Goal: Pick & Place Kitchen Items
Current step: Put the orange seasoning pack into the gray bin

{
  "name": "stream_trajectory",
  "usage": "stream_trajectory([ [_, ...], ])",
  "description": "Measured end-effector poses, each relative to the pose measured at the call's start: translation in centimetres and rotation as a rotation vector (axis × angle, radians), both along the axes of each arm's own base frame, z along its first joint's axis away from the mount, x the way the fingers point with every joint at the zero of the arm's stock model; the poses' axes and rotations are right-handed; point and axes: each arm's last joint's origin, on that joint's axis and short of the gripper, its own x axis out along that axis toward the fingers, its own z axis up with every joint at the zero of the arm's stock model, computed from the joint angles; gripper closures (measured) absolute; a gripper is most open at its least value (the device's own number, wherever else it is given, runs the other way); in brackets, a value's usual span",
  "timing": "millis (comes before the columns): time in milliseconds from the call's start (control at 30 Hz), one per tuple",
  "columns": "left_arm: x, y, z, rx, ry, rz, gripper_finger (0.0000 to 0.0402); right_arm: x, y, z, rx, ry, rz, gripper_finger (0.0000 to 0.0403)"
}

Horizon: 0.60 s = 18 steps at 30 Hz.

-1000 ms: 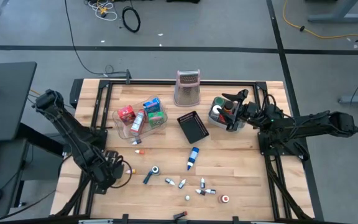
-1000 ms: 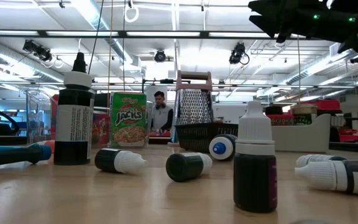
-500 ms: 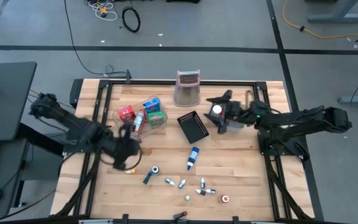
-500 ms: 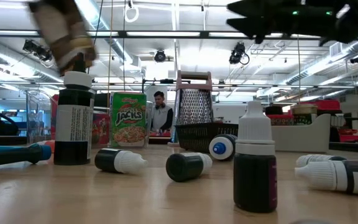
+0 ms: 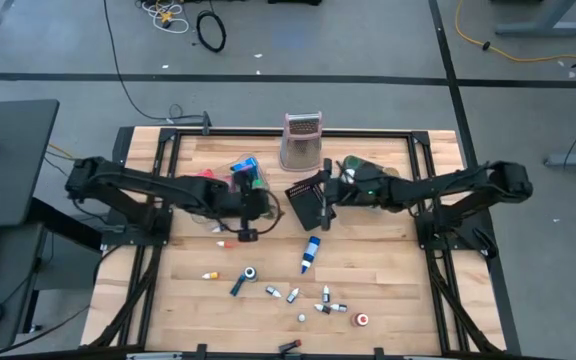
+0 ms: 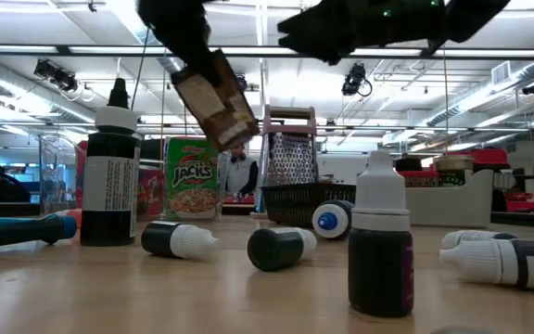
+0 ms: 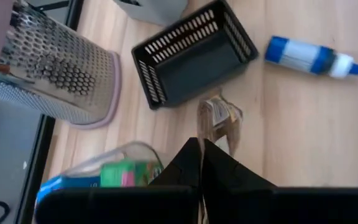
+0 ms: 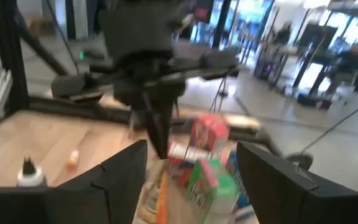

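A small brown packet hangs in the air near the table's middle, with my left gripper shut on it. In the high view that gripper is just beside the clear tray, which holds red, green and blue packets. My right gripper stands open with nothing between its fingers; it reaches level from the table's right over the black mesh basket. A blue-white bottle and several small vials lie on the wood nearer the front edge. My left gripper pinches one end of the brown packet between its two shut fingers, coming slanting down from the table's left. The packet hangs tilted beyond the fingertips, lifted clear of the table.
A metal grater stands at the far middle. A grey bin sits on the right, under my right arm. A red can and white-capped vials lie near the front. A person shows far behind the table.
My left gripper has swung from the table's near left corner up and toward the middle, carrying the brown packet lifted clear. My right gripper has gone from over the grey bin toward the table's left, and now stands over the black mesh basket.
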Motion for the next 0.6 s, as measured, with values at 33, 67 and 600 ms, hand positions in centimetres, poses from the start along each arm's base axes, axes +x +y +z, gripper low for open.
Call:
stream_trajectory([
  [33, 0.4, 0.2, -0.2, -0.002, -0.009, 0.002, 0.0398, 0.3, 0.0, -0.1, 0.001, 0.021, 0.0, 0.0148],
  [67, 0.8, 0.2, -0.4, -0.009, -0.011, -0.007, 0.0399, 0.7, 0.0, -0.2, 0.002, 0.031, 0.0, 0.015],
  [600, 2.1, 0.0, 0.4, 0.009, -0.142, -0.083, 0.0398, 2.6, 0.1, -1.4, 0.017, 0.08, 0.079, 0.0174],
])
